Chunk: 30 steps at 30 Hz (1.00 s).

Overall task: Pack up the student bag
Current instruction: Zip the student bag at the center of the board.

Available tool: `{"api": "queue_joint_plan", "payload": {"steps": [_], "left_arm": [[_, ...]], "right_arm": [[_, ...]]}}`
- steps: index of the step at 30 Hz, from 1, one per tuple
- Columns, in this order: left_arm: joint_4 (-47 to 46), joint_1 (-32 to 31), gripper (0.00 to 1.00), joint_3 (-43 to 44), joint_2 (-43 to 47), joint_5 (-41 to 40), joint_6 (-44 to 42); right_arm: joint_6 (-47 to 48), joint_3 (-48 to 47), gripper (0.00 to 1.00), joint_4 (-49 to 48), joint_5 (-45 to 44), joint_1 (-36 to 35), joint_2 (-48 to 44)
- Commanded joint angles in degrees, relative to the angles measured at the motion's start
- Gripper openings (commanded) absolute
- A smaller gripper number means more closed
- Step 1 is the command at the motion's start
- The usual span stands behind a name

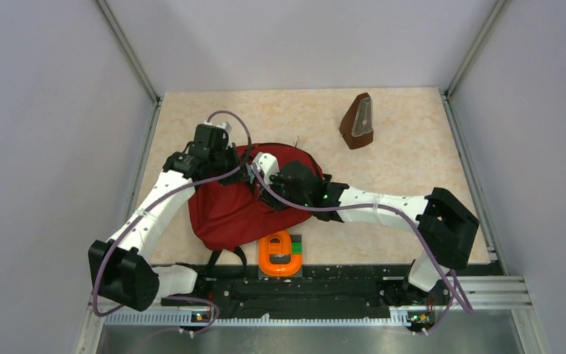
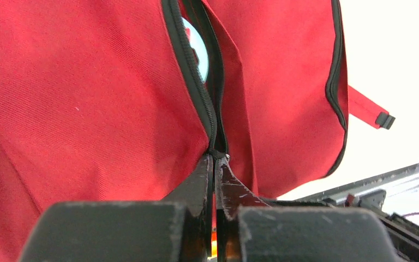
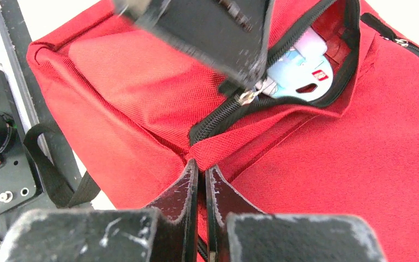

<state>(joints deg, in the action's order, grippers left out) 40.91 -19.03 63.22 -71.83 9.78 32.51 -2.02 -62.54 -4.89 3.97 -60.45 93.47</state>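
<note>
Fabric is pinched so the zipper (image 3: 218, 123) can run: the right claw (image 3: 199, 170), narrowed to nothing, grips a fold of the student bag (image 1: 228, 210) just below the opening, probably to brace it. The left claw (image 2: 216, 164) is clamped on the zipper pull (image 3: 248, 97). The bag lies on the desk (image 1: 413, 125), centre-left of the overhead view, with both claws at its upper part.

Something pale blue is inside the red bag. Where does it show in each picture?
Top external: not visible; the arms cover the student bag's opening.
Left wrist: pale blue object, a sliver beside the black zipper, top centre.
Right wrist: the object, upper right, inside the open zipper.
Shared landmark: the bag's black zipper, in both wrist views.
</note>
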Motion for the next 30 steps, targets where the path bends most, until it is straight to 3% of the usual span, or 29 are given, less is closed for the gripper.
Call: {"api": "queue_joint_plan", "payload": {"steps": [1, 18, 30], "left_arm": [[-13.84, 6.30, 0.00, 6.33, -1.02, -8.49, -4.03], [-25.93, 13.19, 0.00, 9.30, -13.17, -3.51, -6.35], [-21.86, 14.19, 0.00, 20.82, -25.35, -9.23, -7.39]], "right_arm": [[1.67, -1.62, 0.00, 9.24, 5.00, -1.17, -2.43], [5.38, -5.78, 0.00, 13.26, 6.19, -1.17, 0.46], [8.08, -7.73, 0.00, 14.27, 5.43, 0.28, 0.99]]}}
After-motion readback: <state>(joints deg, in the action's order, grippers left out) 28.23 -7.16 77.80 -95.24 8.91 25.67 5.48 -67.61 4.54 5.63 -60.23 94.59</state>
